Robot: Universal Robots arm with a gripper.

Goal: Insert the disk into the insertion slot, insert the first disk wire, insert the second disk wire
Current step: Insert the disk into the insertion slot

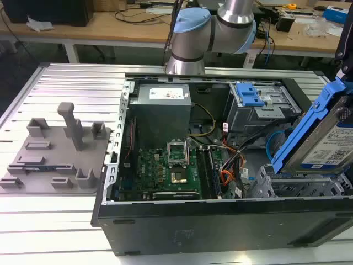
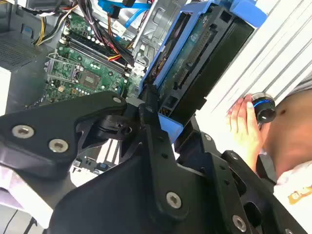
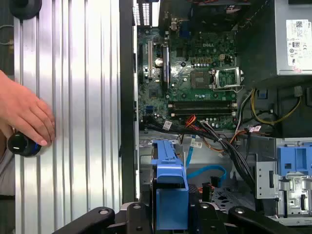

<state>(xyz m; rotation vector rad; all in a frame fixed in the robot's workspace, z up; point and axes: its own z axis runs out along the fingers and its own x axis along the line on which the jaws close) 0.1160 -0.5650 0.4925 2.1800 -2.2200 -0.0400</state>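
The black claw [image 2: 165, 117], clamped on the blue-framed silver rectangular hard drive [image 1: 325, 132], held it tilted above the light grey perforated sheet-metal bay [image 1: 298, 187], where that tilt could jam a corner.

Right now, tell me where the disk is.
On the exterior view's right, the disk is held tilted in the jaws above the grey metal cage.

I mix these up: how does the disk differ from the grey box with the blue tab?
The disk stands tilted above the case; the grey box sits level inside it. The disk is framed in blue; the grey box carries only a blue tab. Both have blue plastic.
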